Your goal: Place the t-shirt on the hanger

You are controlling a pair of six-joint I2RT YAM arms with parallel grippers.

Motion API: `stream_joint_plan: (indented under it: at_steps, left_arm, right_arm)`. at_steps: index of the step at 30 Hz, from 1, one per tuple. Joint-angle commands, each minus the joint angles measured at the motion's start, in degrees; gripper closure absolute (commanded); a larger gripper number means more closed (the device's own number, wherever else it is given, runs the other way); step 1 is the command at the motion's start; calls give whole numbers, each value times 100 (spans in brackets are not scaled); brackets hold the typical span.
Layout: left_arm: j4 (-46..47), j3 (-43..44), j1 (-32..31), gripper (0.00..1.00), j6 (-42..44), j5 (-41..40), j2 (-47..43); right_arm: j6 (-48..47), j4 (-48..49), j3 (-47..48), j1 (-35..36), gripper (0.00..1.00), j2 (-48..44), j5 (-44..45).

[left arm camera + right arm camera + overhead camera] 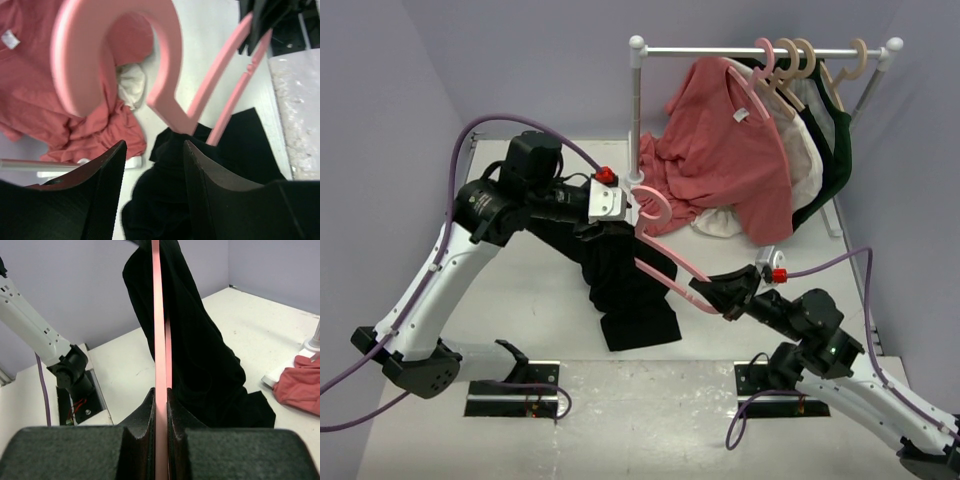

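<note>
T-shirt (625, 290), black, hangs mid-air centre-left, its top bunched up by the L gripper (154, 147) and its hem trailing onto the table (520, 290). Starting at the left, we see the L gripper w/ fingers (107, 190) a moderate gap apart. Black cloth fills that gap, but we can't tell whether they pinch it. Just beyond the tips sits the hook (70, 65) of the pink hanger (670, 262). It's tilted, neck up by the L gripper, one shoulder slanting down to the right. In the L wrist view two pink bars run toward the R gripper (160, 395), and one of them disappears into the T-shirt. R gripper is clamped tight on the hanger's far end, pink bar squeezed btwn both fingers. Further right, at the back, a rack (760, 51) carries a salmon-red shirt (730, 150), beige hangers (807, 60) & a dark green garment (840, 150).
</note>
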Motion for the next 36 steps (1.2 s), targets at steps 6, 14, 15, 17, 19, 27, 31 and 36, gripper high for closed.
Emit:
stream_joint_plan:
  at_steps: [6,14,15,17,19,27,31,36]
  left_arm:
    - [-262,-67,-24,45,167,503,-221]
    - [116,-466,-22,62,-247,6,-116]
    - [128,-481,-21,62,-269,38,-101]
    - [177,-537,-26,60,-342,55,-96]
    - [198,-606,-30,65,-354,30,-98]
    - [650,-849,-26,100,-510,-178,-362]
    - [963,-1216,-26,100,-613,-436,-646]
    - [1337,-1656,-26,100,-1308,-1670,-1056]
  right_arm:
    - [-217,317,488,-12,100,-69,131]
    - [-436,352,536,-12,100,-326,-593]
    - [-439,364,532,-12,100,-335,-578]
    - [-459,392,539,-12,100,-357,-581]
    - [-500,430,569,-12,100,-332,-710]
    - [-612,603,666,-12,100,-46,-760]
    - [-618,715,598,-12,95,125,-579]
    - [-267,488,530,-14,11,163,1004]
